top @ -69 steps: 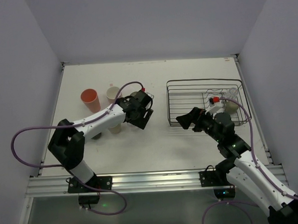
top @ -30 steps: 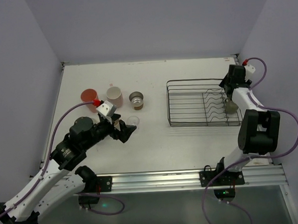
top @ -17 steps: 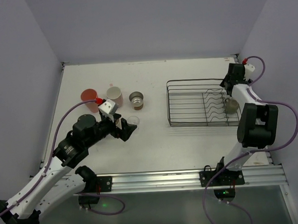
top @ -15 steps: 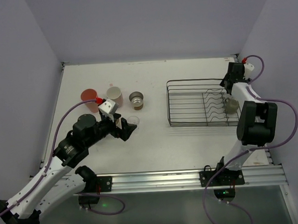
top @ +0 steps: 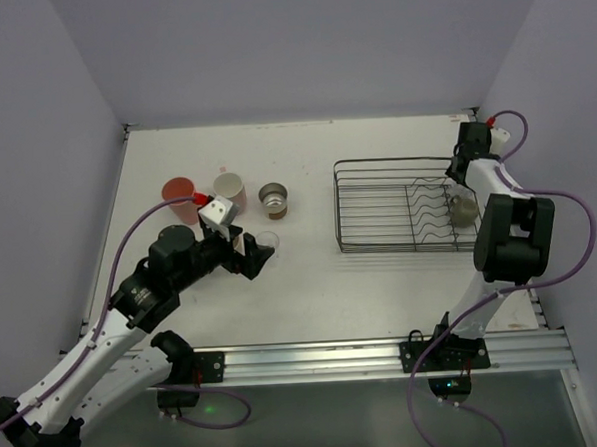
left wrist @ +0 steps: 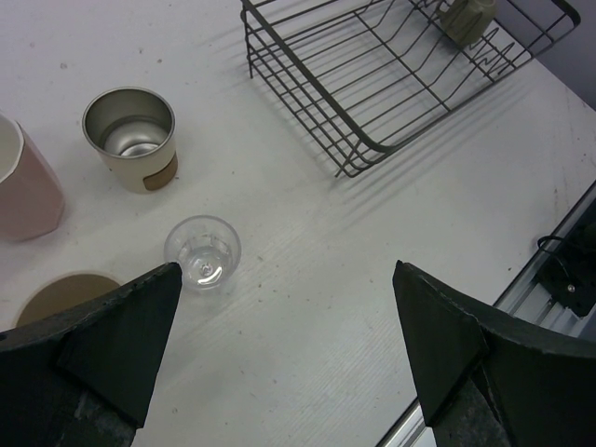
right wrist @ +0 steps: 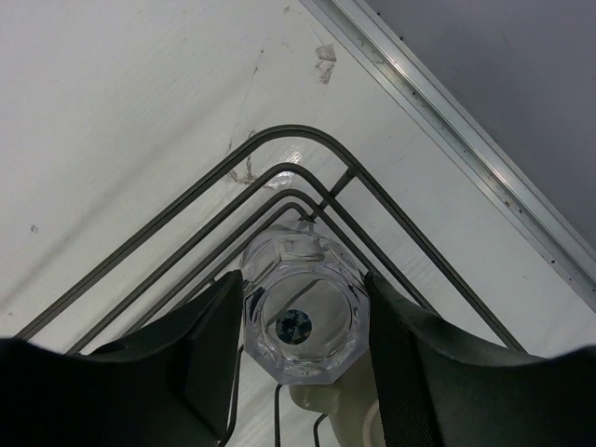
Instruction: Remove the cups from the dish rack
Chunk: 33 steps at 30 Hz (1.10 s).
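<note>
**Faceted clear cup** (right wrist: 303, 321): it stands in the far right corner of the dish rack (top: 378, 214), at the upper right of the overhead frame. Only the right wrist view shows it clearly. That view looks at its upturned base, with the rack's corner wires bending round behind it. In the overhead view the right gripper (top: 463, 171) covers part of it.

**Right gripper:** clenched on the faceted cup. Both fingers (right wrist: 209, 358) lie against opposite sides of the cup with no visible gap. A pale rounded shape just below the cup is cut off by the frame edge and cannot be identified.

**Olive-grey mug** (top: 463, 210): it sits at the right end of the rack among the prongs, just below the right gripper in the overhead frame. The left wrist view catches it in its upper right corner, too small to judge its tilt.

**Cups on the table** (top: 305, 153), left of centre:
- The salmon-orange cup (top: 180, 193), pale pink cup (top: 229, 190) and metal cup (top: 273, 198) stand in a row.
- The round clear cup (top: 267, 243) stands upright below the metal one.
- The left wrist view adds a beige cup (left wrist: 60, 293) at its lower left, partly behind a finger. In the overhead view the left arm hides it.

**Left gripper** (top: 250, 256): released, jaws spread wide and holding nothing. It is above the table, just beside the round clear cup.
</note>
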Each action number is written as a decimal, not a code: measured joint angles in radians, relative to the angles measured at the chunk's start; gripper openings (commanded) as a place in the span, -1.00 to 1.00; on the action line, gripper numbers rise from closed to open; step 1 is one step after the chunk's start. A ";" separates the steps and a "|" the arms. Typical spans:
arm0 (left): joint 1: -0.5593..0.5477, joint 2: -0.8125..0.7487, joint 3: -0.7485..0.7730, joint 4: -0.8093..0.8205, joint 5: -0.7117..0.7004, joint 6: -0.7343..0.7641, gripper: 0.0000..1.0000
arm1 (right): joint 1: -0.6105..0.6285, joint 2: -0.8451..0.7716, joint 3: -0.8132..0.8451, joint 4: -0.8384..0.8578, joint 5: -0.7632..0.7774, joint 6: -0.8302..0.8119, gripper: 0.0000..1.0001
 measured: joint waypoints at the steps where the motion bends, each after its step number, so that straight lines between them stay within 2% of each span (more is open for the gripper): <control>1: 0.001 0.001 0.000 0.000 0.000 0.000 1.00 | 0.000 -0.003 -0.003 0.002 0.000 0.002 -0.19; 3: 0.002 0.004 0.000 0.000 0.001 0.000 1.00 | 0.000 -0.017 -0.023 0.018 -0.003 0.003 -0.29; 10: 0.014 0.021 0.000 0.008 0.011 0.000 1.00 | 0.000 -0.134 -0.077 0.044 -0.047 0.018 -0.35; 17: 0.017 0.047 0.000 0.026 0.036 0.000 1.00 | 0.002 -0.414 -0.192 0.122 -0.156 0.082 -0.37; 22: 0.018 0.067 0.001 0.051 0.070 -0.016 1.00 | 0.032 -0.636 -0.351 0.188 -0.293 0.153 -0.39; 25: 0.019 0.085 0.001 0.096 0.124 -0.066 1.00 | 0.109 -0.772 -0.458 0.224 -0.415 0.200 -0.39; 29: 0.019 0.133 -0.001 0.227 0.212 -0.174 0.92 | 0.275 -0.921 -0.580 0.323 -0.605 0.270 -0.39; 33: 0.019 0.201 -0.024 0.406 0.285 -0.299 0.61 | 0.393 -1.028 -0.684 0.446 -0.779 0.366 -0.38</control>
